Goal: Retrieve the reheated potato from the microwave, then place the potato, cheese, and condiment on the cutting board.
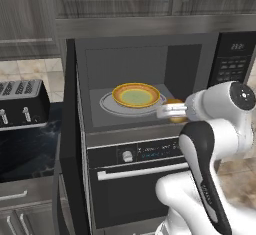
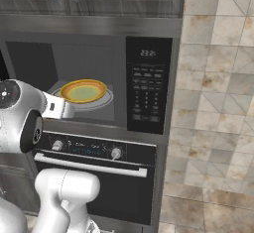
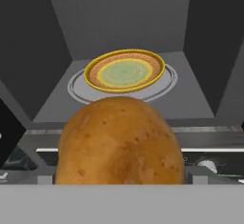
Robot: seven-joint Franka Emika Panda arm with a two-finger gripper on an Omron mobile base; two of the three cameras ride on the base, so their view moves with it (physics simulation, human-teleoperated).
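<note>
Hand view looks straight into the open microwave (image 3: 128, 42), with the potato (image 3: 121, 142) sitting large and close in the foreground, between where the finger tips would rise. An empty yellow-rimmed plate (image 3: 125, 69) rests on the glass turntable (image 3: 167, 82) behind it. From the left base view, the gripper (image 1: 172, 111) hangs at the microwave's front edge with the potato (image 1: 176, 110) tucked against it. The jaws stand wide, and they appear to be clasping the potato across its width, though the fingers themselves are hidden. Judging by its look, the potato is firm, fairly heavy and smooth-skinned; it should not crush, but its rounded sides could slip, so a hold across the thick middle suits best.
</note>
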